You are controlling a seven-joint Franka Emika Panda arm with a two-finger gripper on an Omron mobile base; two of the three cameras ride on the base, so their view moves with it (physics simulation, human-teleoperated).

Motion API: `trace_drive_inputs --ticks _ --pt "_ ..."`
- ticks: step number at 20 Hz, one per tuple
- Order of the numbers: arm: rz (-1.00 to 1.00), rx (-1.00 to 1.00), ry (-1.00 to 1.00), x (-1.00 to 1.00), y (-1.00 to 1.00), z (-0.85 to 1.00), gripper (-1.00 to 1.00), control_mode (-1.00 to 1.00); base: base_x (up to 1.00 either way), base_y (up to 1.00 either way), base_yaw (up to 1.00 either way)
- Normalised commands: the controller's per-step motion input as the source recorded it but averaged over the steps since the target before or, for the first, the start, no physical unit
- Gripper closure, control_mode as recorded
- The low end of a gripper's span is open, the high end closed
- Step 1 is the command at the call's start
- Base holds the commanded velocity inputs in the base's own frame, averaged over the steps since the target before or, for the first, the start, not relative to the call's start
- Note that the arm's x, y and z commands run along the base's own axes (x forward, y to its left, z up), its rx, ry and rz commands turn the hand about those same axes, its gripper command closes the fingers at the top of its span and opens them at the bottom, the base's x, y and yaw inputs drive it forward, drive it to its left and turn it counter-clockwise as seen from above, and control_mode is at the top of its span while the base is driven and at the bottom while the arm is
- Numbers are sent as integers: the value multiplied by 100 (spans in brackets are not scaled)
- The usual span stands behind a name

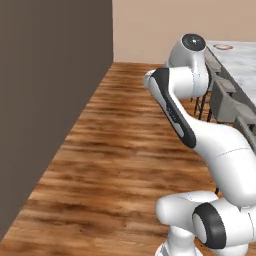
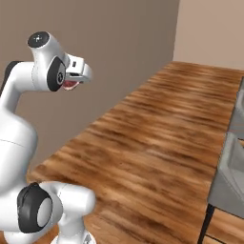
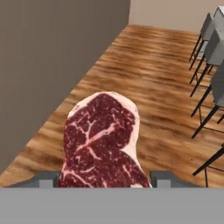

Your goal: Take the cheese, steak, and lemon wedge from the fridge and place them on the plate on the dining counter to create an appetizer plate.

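The steak (image 3: 100, 140), a dark red marbled slab with a pale fatty edge, sticks out between my two fingertips in the hand view. My gripper (image 3: 107, 179) is shut on it and carries it high above the wooden floor. From the right base view, the gripper (image 2: 78, 76) points right, with a red bit of steak (image 2: 70, 85) showing under it. The plate (image 1: 223, 46), white with a red-brown rim, lies far off on the dining counter (image 1: 242, 62) at the upper right. The cheese, lemon wedge and fridge are out of view.
A dark grey-brown wall (image 1: 50, 100) runs along the left. Grey chairs (image 1: 222, 97) on black legs line the near side of the counter, also seen as chairs (image 3: 210, 48) at the right of the hand view. Open wooden floor (image 1: 125, 150) lies between.
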Motion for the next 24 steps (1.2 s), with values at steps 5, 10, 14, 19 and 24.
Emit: trace_drive_inputs --ticks 5,10,14,19,24 --pt "0 0 0 0 0 0 100 100 100 56 -51" --pt "0 0 0 0 0 0 100 100 100 19 -48" --pt "0 0 0 0 0 0 100 100 100 1 -44" --pt "0 0 0 0 0 0 100 100 100 23 -38" --pt "0 0 0 0 0 0 100 100 100 35 -34"
